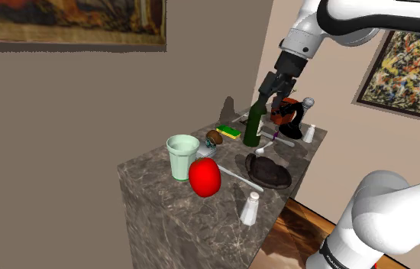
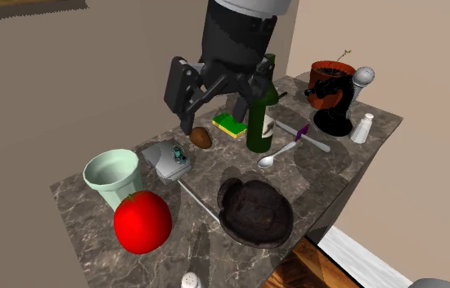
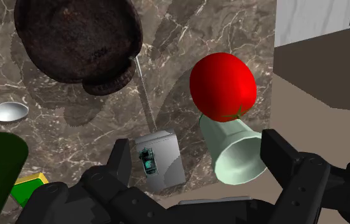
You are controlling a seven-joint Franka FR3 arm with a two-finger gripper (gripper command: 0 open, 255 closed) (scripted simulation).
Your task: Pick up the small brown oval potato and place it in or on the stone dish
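The small brown oval potato [image 1: 214, 138] [image 2: 202, 137] lies on the marble counter between a grey device [image 2: 167, 157] and a tall green bottle [image 2: 261, 110]. The dark stone dish [image 1: 269, 174] [image 2: 256, 214] [image 3: 72, 38] sits near the counter's front edge, with nothing in it. My black gripper [image 1: 274, 95] [image 2: 213, 106] [image 3: 199, 159] hangs open above the counter, over the potato and close to the bottle's neck. Its fingers hold nothing. In the wrist view the grey device [image 3: 161, 159] lies between the spread fingers, far below them.
A red tomato [image 1: 205, 177] [image 3: 223, 86] and a pale green cup [image 1: 182, 157] [image 3: 237, 156] stand at the near end. A spoon [image 2: 276, 155], a green-yellow sponge [image 2: 231, 125], two white shakers [image 1: 250, 208] [image 2: 364, 128] and a black stand [image 2: 334, 98] crowd the counter.
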